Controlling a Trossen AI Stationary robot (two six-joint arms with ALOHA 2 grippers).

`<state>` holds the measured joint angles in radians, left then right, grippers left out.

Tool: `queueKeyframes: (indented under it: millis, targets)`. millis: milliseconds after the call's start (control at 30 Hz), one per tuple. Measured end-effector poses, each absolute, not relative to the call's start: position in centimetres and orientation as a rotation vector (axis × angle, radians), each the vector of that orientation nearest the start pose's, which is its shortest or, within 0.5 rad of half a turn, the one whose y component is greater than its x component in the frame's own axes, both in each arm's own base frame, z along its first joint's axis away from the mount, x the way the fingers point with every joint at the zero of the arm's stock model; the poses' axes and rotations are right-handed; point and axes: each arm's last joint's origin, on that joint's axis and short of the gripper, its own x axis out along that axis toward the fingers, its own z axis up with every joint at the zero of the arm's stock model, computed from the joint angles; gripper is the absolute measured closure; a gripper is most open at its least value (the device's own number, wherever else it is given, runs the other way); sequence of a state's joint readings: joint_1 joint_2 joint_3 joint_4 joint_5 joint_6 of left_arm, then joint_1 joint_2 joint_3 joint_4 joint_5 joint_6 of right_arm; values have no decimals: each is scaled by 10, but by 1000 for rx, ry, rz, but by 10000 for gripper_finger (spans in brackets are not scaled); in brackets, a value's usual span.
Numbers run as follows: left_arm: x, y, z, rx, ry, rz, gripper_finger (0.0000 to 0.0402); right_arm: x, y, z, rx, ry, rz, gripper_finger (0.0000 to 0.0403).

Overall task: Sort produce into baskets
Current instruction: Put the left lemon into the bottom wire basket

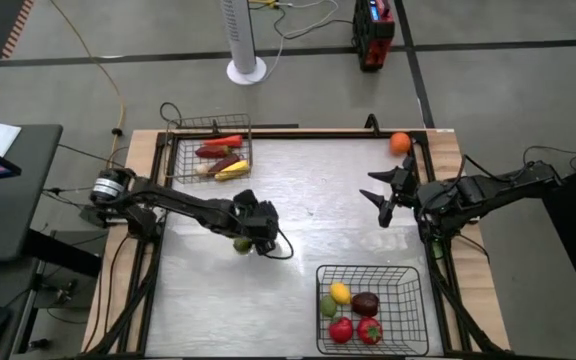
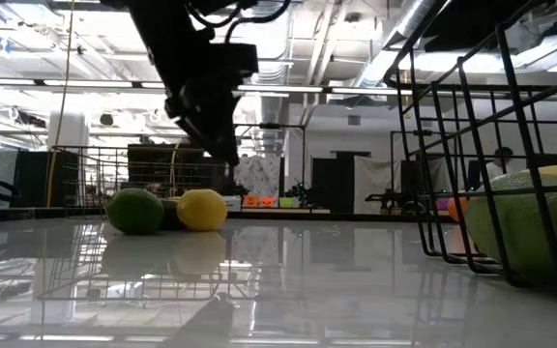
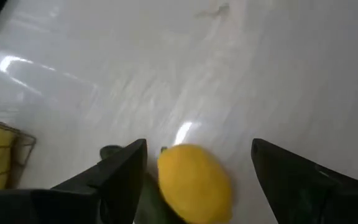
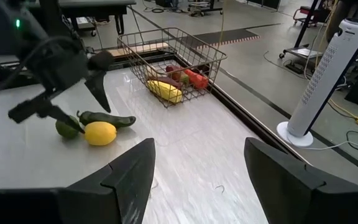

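Already split by shape: long pieces sit in the grey-silver basket (image 1: 211, 150) at the table's far left corner, round ones in the black basket (image 1: 372, 308) by the near edge, right of centre.
Evidently the left gripper (image 1: 244, 237) hangs over the table's middle because three pieces remain there; its jaws stand open, holding nothing, with the yellow lemon (image 3: 194, 190) lying on the surface between them, just under the fingertips. A green round fruit (image 4: 66, 129) lies close by and a dark green pepper (image 4: 107, 119) touches it. The right gripper (image 1: 380, 190), also open and empty, waits near the right edge; an orange (image 1: 399, 142) rests in the far right corner.
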<state>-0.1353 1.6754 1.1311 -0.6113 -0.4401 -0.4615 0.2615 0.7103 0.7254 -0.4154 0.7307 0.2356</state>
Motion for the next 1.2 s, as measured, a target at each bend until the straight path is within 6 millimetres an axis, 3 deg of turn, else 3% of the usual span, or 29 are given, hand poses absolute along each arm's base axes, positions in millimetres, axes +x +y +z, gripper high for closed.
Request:
queueKeyframes:
  millis: [200,467,667,1000,1200]
  targets:
    - [310,-27,184,-212,987,541,125,151,20,302,30,309,-501,127]
    - [298,-27,156,-262,984,515,125,152,19,303,33,299,-508,127]
    - [300,-28,156,-229,974,486,141,152,18,304,33,296,-516,127]
    - [299,-28,157,-245,993,450,262,152,18,304,33,296,-515,127]
    - [307,-30,166,-238,983,396,265,152,18,304,33,296,-514,127]
